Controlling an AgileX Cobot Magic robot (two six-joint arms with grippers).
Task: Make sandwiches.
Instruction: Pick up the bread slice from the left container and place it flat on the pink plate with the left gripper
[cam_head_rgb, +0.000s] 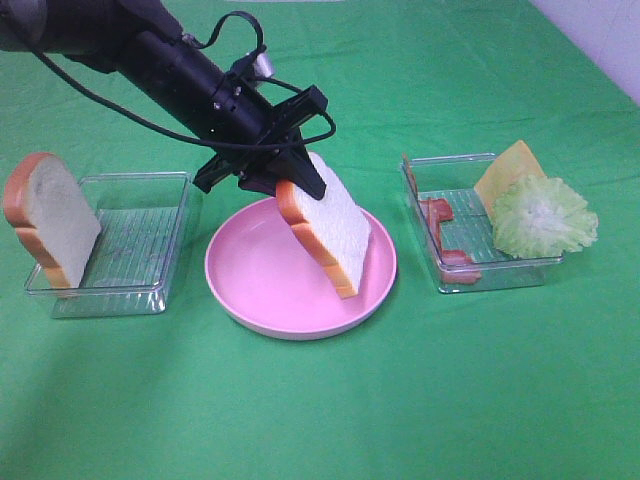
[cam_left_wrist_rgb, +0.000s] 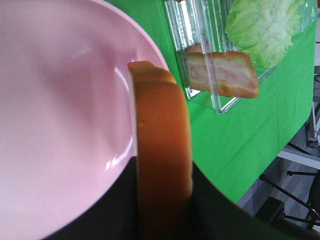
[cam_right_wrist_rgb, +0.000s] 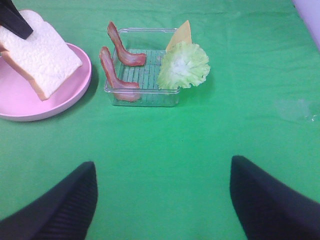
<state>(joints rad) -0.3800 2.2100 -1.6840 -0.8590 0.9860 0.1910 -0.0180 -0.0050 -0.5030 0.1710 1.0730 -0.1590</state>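
Bread slice (cam_head_rgb: 330, 235): tilted over pink plate (cam_head_rgb: 250, 310); likely light, stiff, with a grippy crust. Your left jaws are clamped on its top crust, a sound hold. Lettuce (cam_head_rgb: 543, 215) and bacon (cam_head_rgb: 437, 212) lie at the plate's three o'clock. Right jaws wide, empty.

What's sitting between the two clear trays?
The pink plate, plus the bread slice that the left gripper holds there; the exterior high view shows it.

Left end effector (cam_head_rgb: 290, 185) clamped tight on a down-slanted arm; right end effector (cam_right_wrist_rgb: 162, 200) spread wide.
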